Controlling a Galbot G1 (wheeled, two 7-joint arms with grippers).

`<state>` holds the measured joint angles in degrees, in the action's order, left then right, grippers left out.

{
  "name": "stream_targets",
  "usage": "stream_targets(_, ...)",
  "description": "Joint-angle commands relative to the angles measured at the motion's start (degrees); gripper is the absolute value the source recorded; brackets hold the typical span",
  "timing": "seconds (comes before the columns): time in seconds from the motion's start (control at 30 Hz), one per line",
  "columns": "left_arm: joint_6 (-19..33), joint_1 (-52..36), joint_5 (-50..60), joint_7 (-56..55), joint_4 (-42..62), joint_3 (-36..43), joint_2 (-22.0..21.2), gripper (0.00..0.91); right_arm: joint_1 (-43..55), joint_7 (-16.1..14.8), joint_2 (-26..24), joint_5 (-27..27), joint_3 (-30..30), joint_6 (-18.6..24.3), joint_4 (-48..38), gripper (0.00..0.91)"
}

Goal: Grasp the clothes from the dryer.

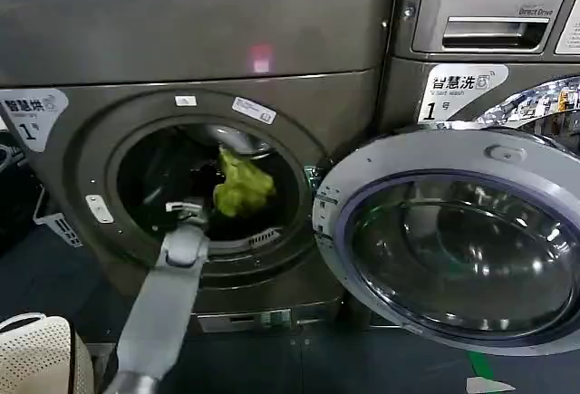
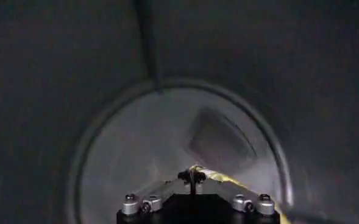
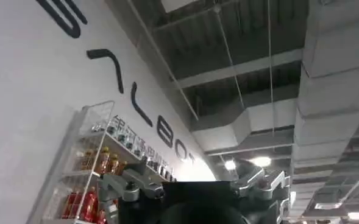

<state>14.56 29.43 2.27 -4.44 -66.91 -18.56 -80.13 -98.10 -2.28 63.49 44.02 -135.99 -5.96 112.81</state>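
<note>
reaching through the round porthole of the dryer (image 1: 181, 41) with the left arm (image 1: 168, 308), slanting up from the lower left and passing over the front lip of the opening. holding the left gripper (image 2: 192, 176) inside the steel drum (image 2: 136, 146), fingers drawn together to a narrow point, pinching the clothes (image 1: 243, 184) between the tips. showing, in the left wrist view, a strip of yellow-green fabric trailing away from the closed tips along one finger. hanging, in the head view, as a small crumpled yellow-green bundle in the middle of the opening, just beside the end of the arm, raised above the drum's lower wall and against the dark interior. standing wide open, the round glass door (image 1: 453, 240), swung out to the right of the porthole, below the silver lg machine (image 1: 489, 14). sitting at the lower left corner, a white mesh basket (image 1: 36, 353). idling away from the dryer, the right gripper (image 3: 199, 182), aimed up toward the ceiling, fingers spread wide and holding nothing, with a wire shelf of bottles (image 3: 97, 164) against the white wall beyond it.
</note>
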Motion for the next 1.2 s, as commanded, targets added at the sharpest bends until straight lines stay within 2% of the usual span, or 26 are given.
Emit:
stream_targets(0.03, 4.9, 5.5, -2.2, -8.8, -8.7, -1.6, -1.8, 0.000, -0.3, 0.1, -0.1, 0.1, -0.4, 0.4, 0.0, 0.907)
stream_targets(0.5, 4.1, 6.1, -1.2, -7.6, -9.0, -0.8, -1.8, 0.000, -0.5, 0.0, -0.2, 1.0, -0.4, 1.8, -0.2, 0.907)
stream_targets(1.2, 3.9, 5.5, 0.2, -5.9, -8.8, -0.4, -1.9, 0.000, -0.3, -1.6, 0.1, 1.9, -1.6, -0.2, 0.9, 0.907)
